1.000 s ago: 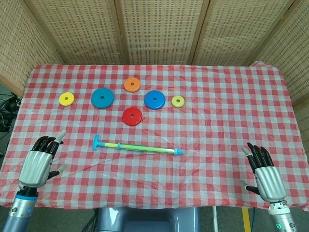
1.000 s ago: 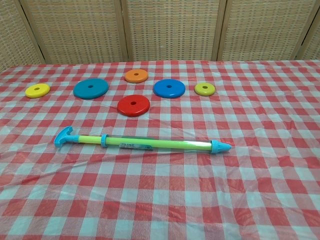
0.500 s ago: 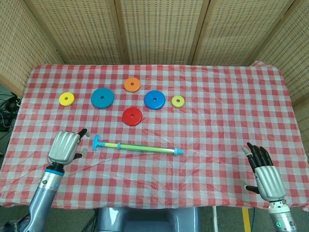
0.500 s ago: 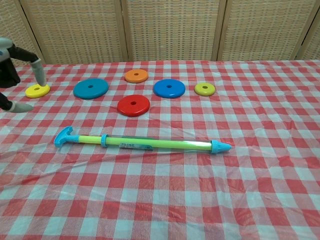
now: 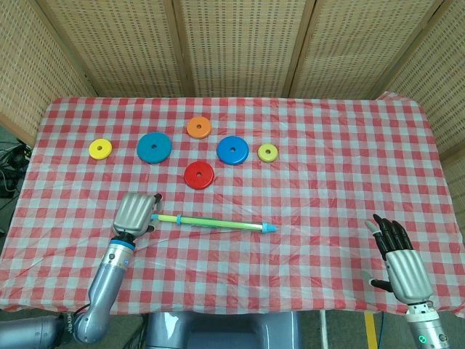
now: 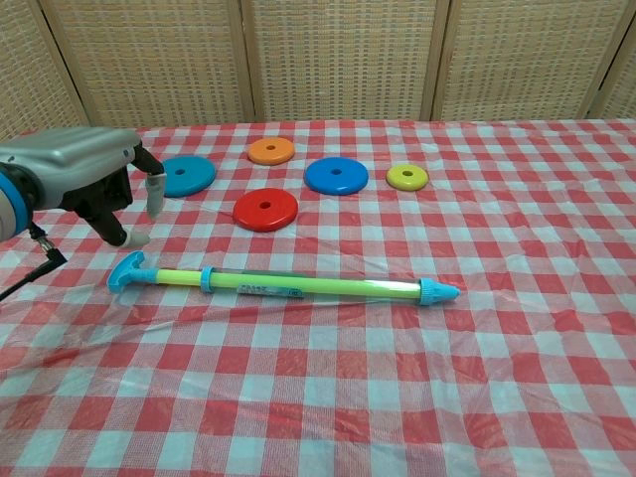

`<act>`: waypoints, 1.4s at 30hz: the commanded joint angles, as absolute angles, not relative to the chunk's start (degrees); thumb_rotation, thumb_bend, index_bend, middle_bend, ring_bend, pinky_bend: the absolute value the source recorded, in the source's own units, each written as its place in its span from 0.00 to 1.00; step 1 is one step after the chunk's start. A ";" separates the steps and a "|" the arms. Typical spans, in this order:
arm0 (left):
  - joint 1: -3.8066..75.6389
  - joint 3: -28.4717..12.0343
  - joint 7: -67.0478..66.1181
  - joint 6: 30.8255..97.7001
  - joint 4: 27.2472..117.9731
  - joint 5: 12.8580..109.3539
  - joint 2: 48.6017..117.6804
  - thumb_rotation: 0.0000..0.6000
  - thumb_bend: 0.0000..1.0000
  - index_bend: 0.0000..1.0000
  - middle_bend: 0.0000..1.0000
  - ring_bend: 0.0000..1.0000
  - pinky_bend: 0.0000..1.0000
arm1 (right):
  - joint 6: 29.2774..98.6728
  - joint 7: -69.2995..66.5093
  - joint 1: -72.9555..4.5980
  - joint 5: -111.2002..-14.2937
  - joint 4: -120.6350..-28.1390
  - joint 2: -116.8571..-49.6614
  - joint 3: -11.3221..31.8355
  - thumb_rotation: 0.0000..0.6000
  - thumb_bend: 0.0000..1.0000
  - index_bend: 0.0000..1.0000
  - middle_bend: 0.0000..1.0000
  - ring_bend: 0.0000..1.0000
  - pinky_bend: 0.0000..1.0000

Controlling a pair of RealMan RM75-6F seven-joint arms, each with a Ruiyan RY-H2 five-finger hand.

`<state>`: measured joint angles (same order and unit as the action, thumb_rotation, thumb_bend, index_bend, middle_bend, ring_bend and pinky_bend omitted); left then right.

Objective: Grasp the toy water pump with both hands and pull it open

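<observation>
I'm working in what reads as a robot lab or test bay dressed up as a play table, not a home. The table [image 5: 349, 145] wears a red-and-white checked plastic cloth, creased and hanging over the front edge. Woven rattan screens in wooden frames [image 5: 240, 43] close it in on three sides like a makeshift backdrop. Past the left screen I see loose black cables [image 5: 9, 163] on a grey floor, and a strip of yellow floor tape [image 5: 370, 331] near the front right corner. Coloured toy discs [image 6: 266, 210] sit laid out like test props.
</observation>
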<state>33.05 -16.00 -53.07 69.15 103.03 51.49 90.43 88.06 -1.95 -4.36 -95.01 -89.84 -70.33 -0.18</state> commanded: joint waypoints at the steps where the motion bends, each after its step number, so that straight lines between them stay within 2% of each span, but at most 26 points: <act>1: 34.83 -16.12 -54.38 69.76 100.96 48.85 92.22 1.00 0.28 0.52 0.99 0.85 0.74 | 88.13 -2.06 -4.33 -95.03 -89.90 -70.27 -0.18 1.00 0.15 0.06 0.00 0.00 0.00; 19: 42.14 -16.56 -57.21 68.59 90.66 33.79 98.81 1.00 0.28 0.50 0.99 0.85 0.75 | 88.10 -3.27 -4.44 -94.98 -89.68 -70.15 -0.16 1.00 0.15 0.08 0.00 0.00 0.00; 42: 46.05 -14.82 -56.35 68.36 85.06 28.93 101.93 1.00 0.28 0.52 0.99 0.85 0.74 | 87.49 -4.62 -4.66 -94.12 -89.49 -69.86 0.08 1.00 0.15 0.08 0.00 0.00 0.00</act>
